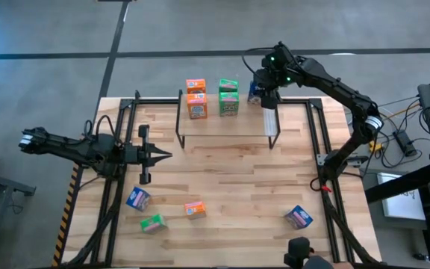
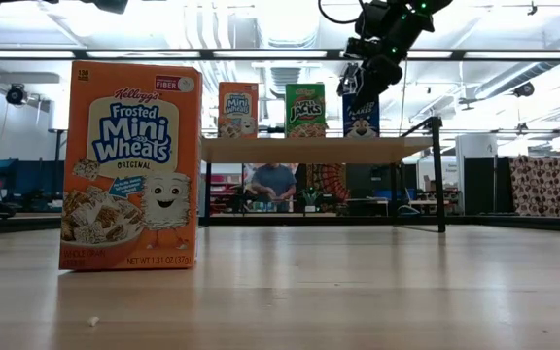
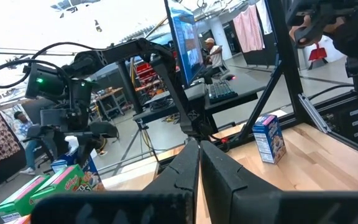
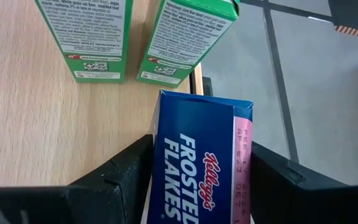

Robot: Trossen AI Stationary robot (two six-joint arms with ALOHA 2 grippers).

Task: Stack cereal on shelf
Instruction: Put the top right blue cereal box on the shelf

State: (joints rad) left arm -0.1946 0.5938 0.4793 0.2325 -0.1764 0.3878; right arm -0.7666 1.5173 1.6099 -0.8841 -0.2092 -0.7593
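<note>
The shelf (image 1: 226, 128) stands at the table's far middle. On its plank (image 2: 309, 149) orange cereal boxes (image 1: 195, 98) and green ones (image 1: 228, 96) stand upright. At the plank's right end is a blue cereal box (image 2: 361, 121), with my right gripper (image 1: 266, 93) shut on it. Four more boxes lie on the table near its front edge: blue (image 1: 137, 199), orange (image 1: 194, 210), green (image 1: 153, 223) and blue (image 1: 298, 217). My left gripper (image 1: 164, 155) hangs shut over the table's left side and holds nothing. My right gripper pinches the blue box between its two fingers, one finger (image 4: 126, 177) on each broad side, the pink-printed top between them. The fingers slant down from above and from the right. The box stands upright with its bottom on the shelf's plank, next to the green boxes (image 4: 188, 37).
Black frame rails (image 1: 316, 142) run along both sides of the table. In the low view the orange box (image 2: 129, 165) stands close to the camera. Bare tabletop lies between the shelf and the loose boxes. A person sits in the room beyond the table (image 2: 273, 183).
</note>
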